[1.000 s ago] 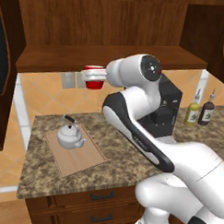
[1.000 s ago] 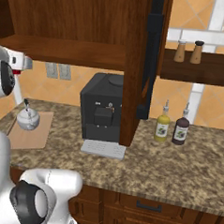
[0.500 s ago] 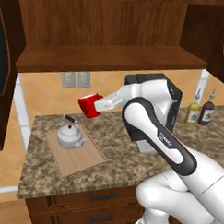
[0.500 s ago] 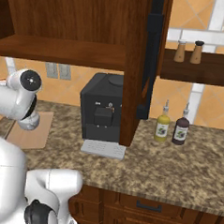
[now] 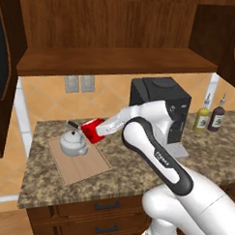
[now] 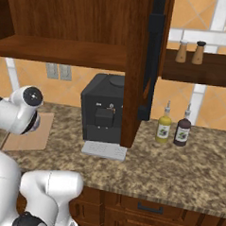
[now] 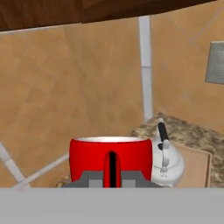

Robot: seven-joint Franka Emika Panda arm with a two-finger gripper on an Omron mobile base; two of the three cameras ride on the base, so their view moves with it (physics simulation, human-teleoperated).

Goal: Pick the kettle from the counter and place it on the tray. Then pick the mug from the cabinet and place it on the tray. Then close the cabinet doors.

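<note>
The small red mug (image 5: 93, 129) hangs just above the counter, with my gripper (image 5: 102, 131) shut on it from the right. It is right beside the silver kettle (image 5: 72, 142), which stands on the light-brown wooden tray (image 5: 83, 162). In the hand view the mug (image 7: 111, 155) is close in front with its handle facing me. The kettle (image 7: 169, 161) and the tray (image 7: 197, 167) lie behind it to the right. The cabinet shelf (image 5: 117, 61) above is bare. Both cabinet doors (image 5: 2, 61) stand open, the right one (image 6: 154, 56) seen edge-on.
A big black coffee machine (image 5: 161, 109) stands on the granite counter (image 5: 205, 157) right of the tray. Two bottles (image 5: 209, 117) are further right. Two shakers (image 6: 190, 52) sit on a side shelf. Wall outlets (image 5: 79, 83) are behind the kettle.
My arm has brought the red mug down from shelf height to just above the counter beside the kettle.
</note>
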